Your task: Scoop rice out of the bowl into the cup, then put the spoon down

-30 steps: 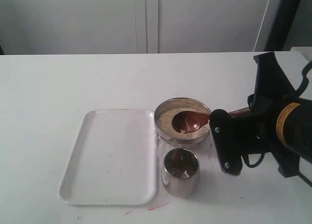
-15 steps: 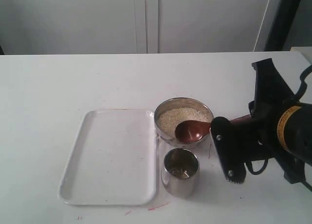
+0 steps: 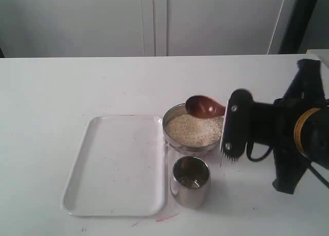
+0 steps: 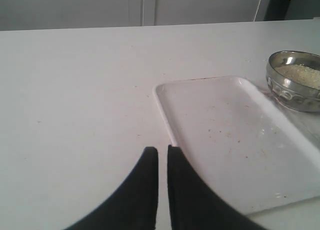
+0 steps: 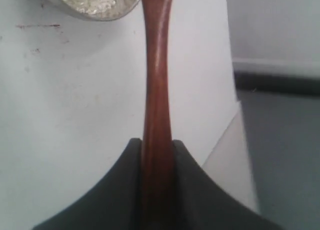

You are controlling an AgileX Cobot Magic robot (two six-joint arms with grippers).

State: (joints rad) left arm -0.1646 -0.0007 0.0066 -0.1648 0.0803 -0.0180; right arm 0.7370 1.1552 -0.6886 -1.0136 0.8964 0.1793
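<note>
Spoon's up out of the rice versus half a second ago: it was dipped at the near rim and is now lifted clear, with the wrist swung up too.

Right gripper (image 5: pixel 156 146) is clamped on the handle end of the spoon (image 3: pixel 204 106), jaws tight against both sides. The far-end hold gives it reach into the bowl without the arm crowding it. Spoon head hangs above the 1 o'clock rim of the bowl (image 3: pixel 172 139), so spills should fall back onto the rice (image 3: pixel 194 130). Can't tell if it's loaded from this angle.

The cup (image 3: pixel 189 194) stands upright just beside the bowl at its 6 o'clock, which makes for a short carry. White tray (image 3: pixel 118 164) sits at 9 o'clock and is likely the spoon drop spot.

Left gripper (image 4: pixel 161 150) is all but closed, holds nothing, and is parked over the bench (image 3: pixel 61 87) out of the way.
</note>
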